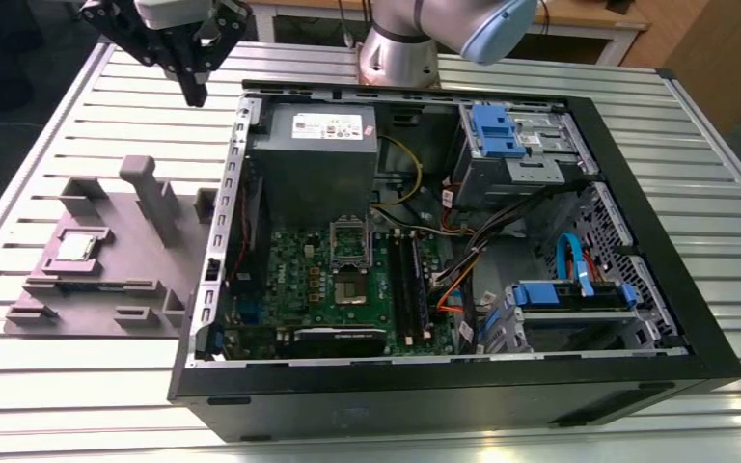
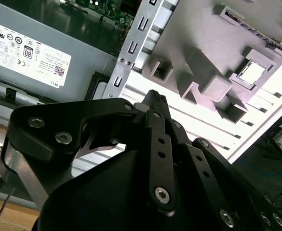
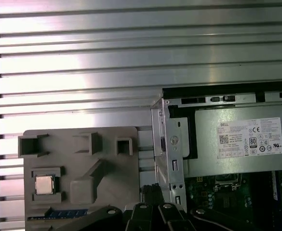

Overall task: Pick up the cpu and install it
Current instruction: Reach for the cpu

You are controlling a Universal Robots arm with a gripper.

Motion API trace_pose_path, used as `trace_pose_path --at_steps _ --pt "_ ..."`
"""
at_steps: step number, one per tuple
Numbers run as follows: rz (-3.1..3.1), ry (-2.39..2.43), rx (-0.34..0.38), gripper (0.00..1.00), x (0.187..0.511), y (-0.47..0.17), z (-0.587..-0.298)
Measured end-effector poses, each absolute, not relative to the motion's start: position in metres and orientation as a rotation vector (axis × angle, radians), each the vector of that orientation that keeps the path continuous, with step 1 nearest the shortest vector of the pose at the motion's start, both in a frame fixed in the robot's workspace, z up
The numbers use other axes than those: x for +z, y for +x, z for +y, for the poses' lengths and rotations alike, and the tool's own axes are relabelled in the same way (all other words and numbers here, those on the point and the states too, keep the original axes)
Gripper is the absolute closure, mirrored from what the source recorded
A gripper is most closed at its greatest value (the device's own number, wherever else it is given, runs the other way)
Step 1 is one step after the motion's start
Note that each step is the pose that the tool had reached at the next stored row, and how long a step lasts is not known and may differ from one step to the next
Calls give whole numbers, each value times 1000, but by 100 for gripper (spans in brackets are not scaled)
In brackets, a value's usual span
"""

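Observation:
The cpu (image 1: 77, 247) is a small silvery square lying flat in a recess of the grey holder block (image 1: 139, 270), at the exterior view's left of the open computer case (image 1: 628, 241). Both wrist views show the cpu (image 2: 251, 72) (image 3: 45, 185) in that recess. My gripper (image 1: 194, 95) hangs above the slatted table near the case's far left corner, well away from the cpu, with its black fingers shut together and nothing between them. The dark socket (image 1: 350, 285) with its metal frame sits on the green motherboard inside the case.
A large grey box with a white label (image 1: 313, 164) fills the case's far left part. Drive bays with blue clips (image 1: 512, 145) and loose cables lie on the exterior view's right side. Upright posts (image 1: 146, 188) rise from the holder block. A blue strip (image 3: 66, 212) lies in the block.

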State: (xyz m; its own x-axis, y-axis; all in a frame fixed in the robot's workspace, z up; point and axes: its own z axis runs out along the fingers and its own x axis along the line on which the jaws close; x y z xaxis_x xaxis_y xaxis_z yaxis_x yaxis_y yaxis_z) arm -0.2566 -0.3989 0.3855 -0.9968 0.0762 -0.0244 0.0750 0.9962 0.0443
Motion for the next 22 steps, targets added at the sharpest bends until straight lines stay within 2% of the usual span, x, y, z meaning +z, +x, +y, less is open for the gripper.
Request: trace_pose_path --at_steps 22 --pt "3112 118 68 90 384 -275 -399"
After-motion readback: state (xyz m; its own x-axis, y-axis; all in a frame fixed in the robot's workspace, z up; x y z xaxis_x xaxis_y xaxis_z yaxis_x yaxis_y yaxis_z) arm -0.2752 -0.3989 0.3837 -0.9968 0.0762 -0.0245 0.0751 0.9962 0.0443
